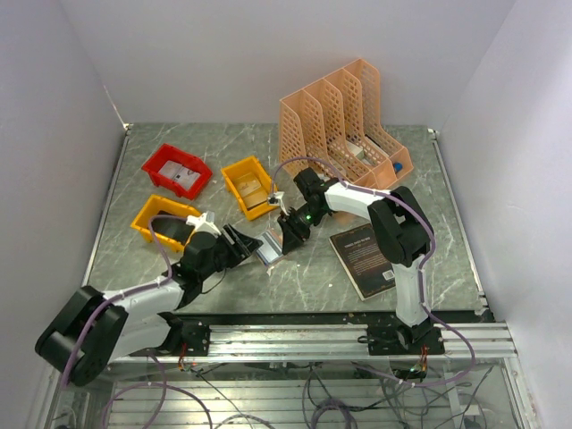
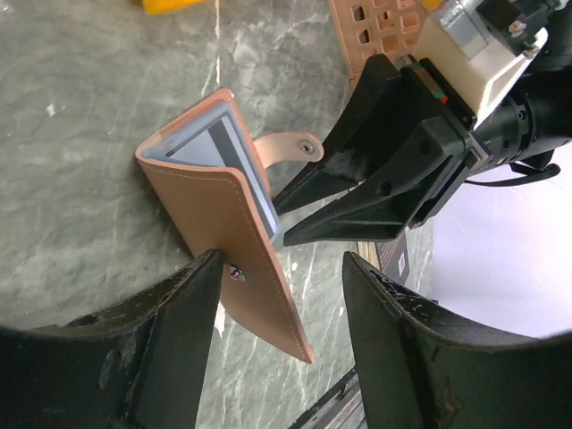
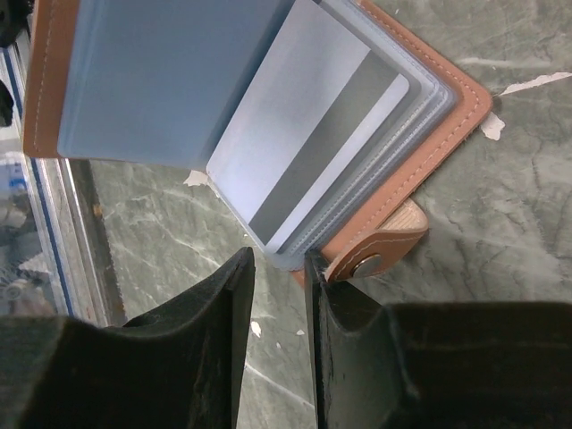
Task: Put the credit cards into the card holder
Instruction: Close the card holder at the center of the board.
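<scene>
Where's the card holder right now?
In the top view the card holder sits open on the table near the middle, between the left gripper and right gripper, just left of the black book.

Card holder (image 1: 270, 248) between both grippers, mid-table; card (image 3: 313, 152) inside it; book (image 1: 365, 259) right; bins (image 1: 177, 170) behind-left.

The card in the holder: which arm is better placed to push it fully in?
Probably the right gripper: its narrow jaws sit at the card's protruding edge. The left gripper straddles the card holder's cover.
</scene>
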Robot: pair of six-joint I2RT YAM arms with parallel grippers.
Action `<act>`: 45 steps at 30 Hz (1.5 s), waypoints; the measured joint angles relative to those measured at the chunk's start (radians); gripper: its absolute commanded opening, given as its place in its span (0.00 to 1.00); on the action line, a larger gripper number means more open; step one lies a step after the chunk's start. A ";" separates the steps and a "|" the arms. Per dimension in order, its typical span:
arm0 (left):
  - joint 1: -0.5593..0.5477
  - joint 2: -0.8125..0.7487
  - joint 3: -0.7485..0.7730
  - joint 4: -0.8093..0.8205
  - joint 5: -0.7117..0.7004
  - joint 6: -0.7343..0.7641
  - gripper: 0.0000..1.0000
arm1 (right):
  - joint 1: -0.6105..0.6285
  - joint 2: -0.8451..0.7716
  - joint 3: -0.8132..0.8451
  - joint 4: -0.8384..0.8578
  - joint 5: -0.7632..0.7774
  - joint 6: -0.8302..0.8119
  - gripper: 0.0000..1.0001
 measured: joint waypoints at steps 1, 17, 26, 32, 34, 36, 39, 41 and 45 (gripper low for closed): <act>0.000 0.017 0.011 0.011 0.005 0.006 0.67 | 0.000 0.000 0.000 0.000 -0.001 0.000 0.30; 0.000 0.267 0.134 0.124 0.076 0.067 0.56 | -0.110 -0.096 -0.020 -0.029 -0.032 -0.081 0.36; 0.000 0.406 0.182 0.142 0.099 0.103 0.14 | -0.138 -0.428 -0.367 0.321 -0.034 -0.174 1.00; 0.000 0.432 0.187 0.126 0.093 0.125 0.10 | -0.121 -0.491 -0.500 0.564 -0.021 -0.176 1.00; 0.000 0.440 0.195 0.115 0.093 0.133 0.09 | -0.116 -0.486 -0.500 0.621 -0.021 -0.169 0.98; 0.000 0.447 0.203 0.108 0.093 0.140 0.09 | -0.114 -0.465 -0.496 0.663 -0.028 -0.157 0.90; -0.001 0.455 0.203 0.111 0.092 0.143 0.08 | -0.110 -0.391 -0.463 0.678 -0.046 -0.137 0.75; -0.001 0.462 0.203 0.121 0.093 0.143 0.08 | -0.101 -0.342 -0.436 0.668 -0.052 -0.126 0.70; -0.001 0.479 0.203 0.150 0.094 0.142 0.08 | -0.059 -0.312 -0.424 0.656 -0.042 -0.106 0.51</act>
